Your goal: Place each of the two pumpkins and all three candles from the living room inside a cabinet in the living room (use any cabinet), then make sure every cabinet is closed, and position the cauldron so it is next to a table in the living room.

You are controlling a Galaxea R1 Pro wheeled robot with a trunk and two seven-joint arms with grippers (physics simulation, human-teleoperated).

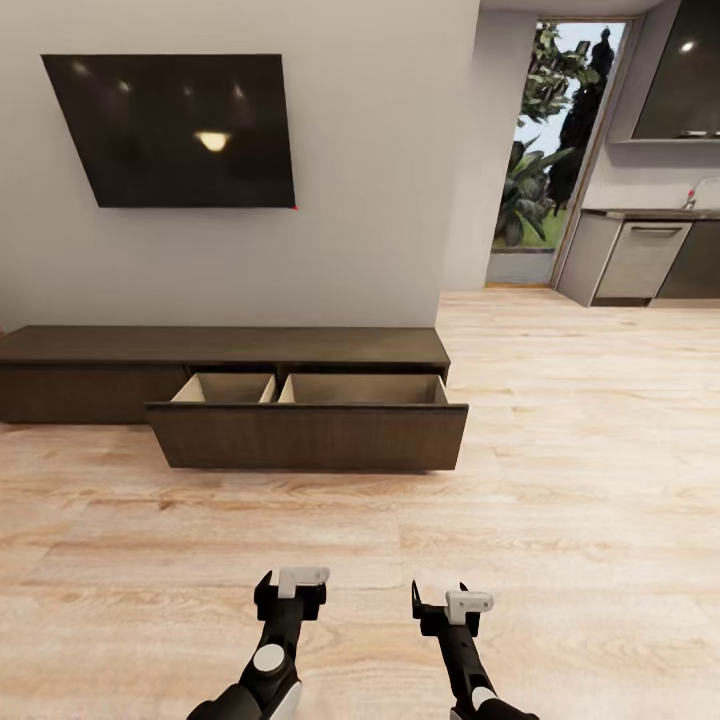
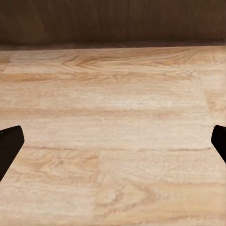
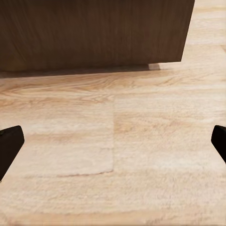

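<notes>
We're in a home, open-plan living room: ahead of the pincers a low dark wood cabinet (image 1: 200, 350) under a wall-mounted TV (image 1: 175, 130), pale plank floor (image 1: 560, 480) all round. Far off to their right, grey kitchen units (image 1: 640, 260), and possibly a garden doorway (image 1: 550, 150).

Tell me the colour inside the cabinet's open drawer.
Pale beige inside the open drawer; the head view shows it best.

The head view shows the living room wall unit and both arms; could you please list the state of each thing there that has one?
Long low dark brown wood cabinet: one wide drawer pulled open, nothing visible in its pale insides.
Black wall-mounted television: screen dark.
Left gripper: open, holding nothing.
Right gripper: open, holding nothing.
</notes>
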